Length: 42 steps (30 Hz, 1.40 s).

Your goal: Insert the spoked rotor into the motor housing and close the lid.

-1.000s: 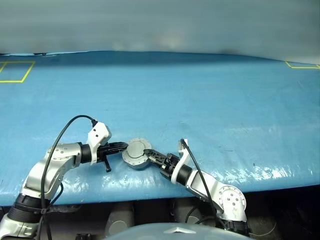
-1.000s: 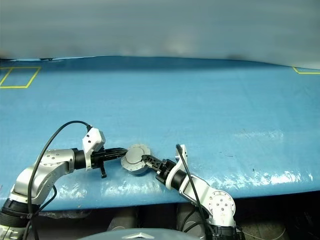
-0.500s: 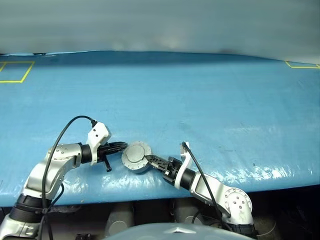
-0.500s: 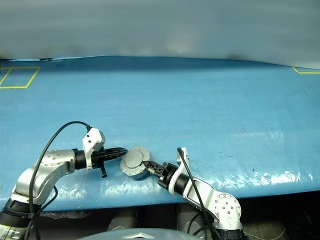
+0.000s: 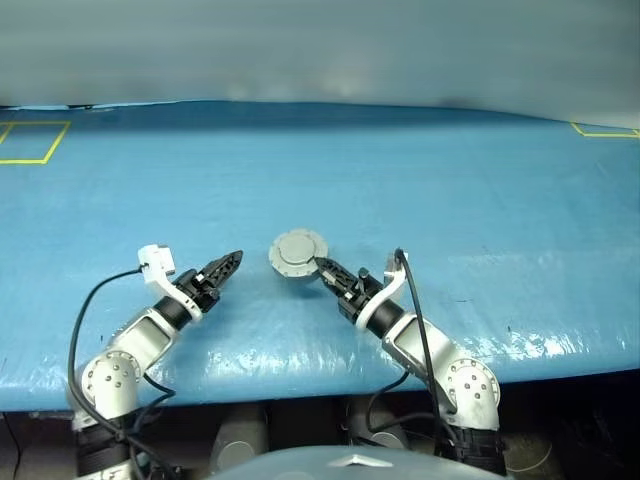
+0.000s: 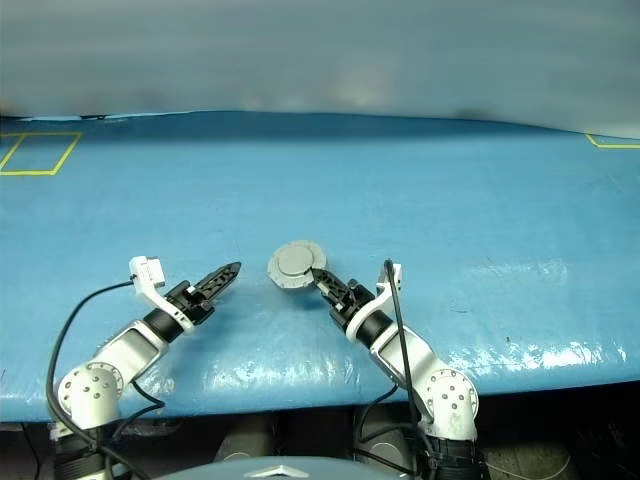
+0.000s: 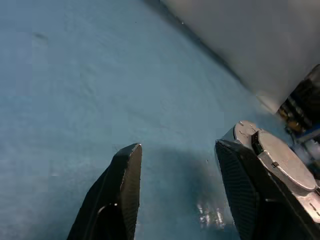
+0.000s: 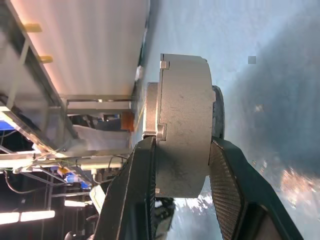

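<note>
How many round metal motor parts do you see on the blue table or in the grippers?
1. One closed grey motor assembly, the lid on the motor housing, is held by the right gripper above the table. Any part inside it is hidden.

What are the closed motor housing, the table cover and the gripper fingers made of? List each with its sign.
Motor housing: likely cast metal, matte grey grainy surface.
Table cover: seemingly plastic sheeting, blue, glossy wrinkles.
Right gripper fingers: probably hard plastic, black, textured pads.

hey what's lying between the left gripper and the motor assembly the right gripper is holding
Nothing: bare blue table separates the left gripper from the closed motor housing in the head views.
</note>
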Available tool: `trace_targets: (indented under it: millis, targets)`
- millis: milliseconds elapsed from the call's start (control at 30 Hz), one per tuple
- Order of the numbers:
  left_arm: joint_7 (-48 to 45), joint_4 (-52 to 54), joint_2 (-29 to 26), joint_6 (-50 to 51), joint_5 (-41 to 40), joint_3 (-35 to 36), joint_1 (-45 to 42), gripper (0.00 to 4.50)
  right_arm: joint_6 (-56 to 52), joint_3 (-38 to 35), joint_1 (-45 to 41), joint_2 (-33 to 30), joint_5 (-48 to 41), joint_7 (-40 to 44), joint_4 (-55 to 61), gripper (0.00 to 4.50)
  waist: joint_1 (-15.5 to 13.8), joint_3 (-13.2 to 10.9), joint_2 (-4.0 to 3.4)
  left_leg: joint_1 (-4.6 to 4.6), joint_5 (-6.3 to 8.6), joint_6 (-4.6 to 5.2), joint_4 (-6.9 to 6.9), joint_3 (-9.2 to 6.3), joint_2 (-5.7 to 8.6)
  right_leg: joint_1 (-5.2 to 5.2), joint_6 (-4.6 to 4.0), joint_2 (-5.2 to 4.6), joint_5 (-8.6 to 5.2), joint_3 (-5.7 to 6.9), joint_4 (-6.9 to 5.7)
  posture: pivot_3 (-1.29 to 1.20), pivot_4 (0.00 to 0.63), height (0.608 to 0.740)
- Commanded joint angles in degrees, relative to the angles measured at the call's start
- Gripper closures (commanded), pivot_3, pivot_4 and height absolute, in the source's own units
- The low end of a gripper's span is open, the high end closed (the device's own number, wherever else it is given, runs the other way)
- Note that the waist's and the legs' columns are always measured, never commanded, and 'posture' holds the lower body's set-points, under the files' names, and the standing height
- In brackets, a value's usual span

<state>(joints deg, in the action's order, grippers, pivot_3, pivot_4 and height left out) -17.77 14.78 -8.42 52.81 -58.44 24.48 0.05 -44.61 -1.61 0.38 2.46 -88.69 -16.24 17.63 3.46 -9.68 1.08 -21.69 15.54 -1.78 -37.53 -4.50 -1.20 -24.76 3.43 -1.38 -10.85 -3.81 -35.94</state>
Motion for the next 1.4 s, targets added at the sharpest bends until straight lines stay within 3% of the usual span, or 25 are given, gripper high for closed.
trace_targets:
  millis: [33, 100, 400, 700, 933, 1033, 1167, 1400]
  targets:
    - [9.82, 1.16, 4.99, 2.86, -15.45, 2.42, -0.06, 0.64, 1.63, 0.45, -3.89, 1.09, -0.02, 2.81, 1.56, 3.36, 0.00, 0.00, 0.00, 0.00, 0.00, 0.00, -0.03, -0.02, 0.00, 0.02, 0.00, 0.00, 0.00, 0.01, -0.01, 0.00, 0.150, 0.740]
    - [13.93, 0.70, 7.87, 2.24, -22.43, 2.43, 0.51, 0.01, 2.06, 0.84, -5.29, 1.67, 0.72, 3.09, 0.85, 3.36, 0.00, 0.01, 0.01, 0.00, 0.00, 0.01, -0.07, -0.02, 0.00, 0.04, 0.00, 0.01, 0.00, 0.00, -0.02, 0.00, 0.150, 0.740]
    - [22.89, 1.88, 13.58, -3.19, -39.65, -3.24, 5.50, 0.00, 0.92, 4.87, -5.78, 3.68, 1.46, 3.50, 1.69, 3.36, -0.02, 0.01, 0.00, -0.01, 0.02, 0.04, -0.13, -0.01, 0.03, 0.04, -0.03, 0.01, 0.00, -0.03, 0.00, 0.00, 0.150, 0.740]
    - [20.43, 0.03, 10.93, -6.38, -42.41, -6.97, 7.11, 0.00, -1.72, 8.30, -3.86, 2.29, 0.32, 3.26, 2.57, 3.36, -0.05, 0.01, 0.01, -0.02, 0.03, 0.04, -0.23, 0.00, 0.05, 0.08, -0.04, 0.01, -0.01, -0.05, 0.00, 0.00, 0.150, 0.740]
    - [19.74, -0.26, 10.10, -8.20, -39.28, -9.81, 7.30, 0.00, -2.74, 9.55, -2.53, 1.78, 0.58, 3.36, 3.65, 3.36, -0.03, 0.01, 0.01, -0.02, 0.03, 0.04, -0.23, 0.00, 0.05, 0.08, -0.04, 0.01, -0.01, -0.05, 0.01, 0.00, 0.150, 0.740]
    - [18.71, -0.09, 9.63, -8.29, -39.54, -10.61, 7.65, 0.58, -2.45, 9.38, -2.42, 1.43, 1.78, 3.96, 3.99, 3.36, -0.03, 0.01, 0.00, -0.02, 0.03, 0.04, -0.24, 0.00, 0.05, 0.08, -0.04, 0.01, -0.01, -0.05, 0.01, 0.00, 0.150, 0.740]
    - [18.97, 0.39, 9.58, -9.31, -40.08, -11.10, 7.96, 1.96, -1.82, 8.70, -2.15, 1.13, 2.27, 4.17, 3.81, 3.36, -0.02, 0.01, 0.00, -0.03, 0.03, 0.05, -0.23, -0.01, 0.05, 0.07, -0.04, 0.01, -0.01, -0.05, 0.01, 0.00, 0.150, 0.740]
    - [21.18, 1.12, 9.70, -12.96, -38.67, -11.28, 5.64, 2.05, -0.32, 7.79, -2.02, -0.99, 6.65, 5.54, 4.53, 3.36, -0.05, 0.01, 0.01, -0.04, 0.03, 0.05, -0.23, -0.01, 0.05, 0.07, -0.04, 0.01, -0.01, -0.05, 0.03, 0.00, 0.150, 0.740]
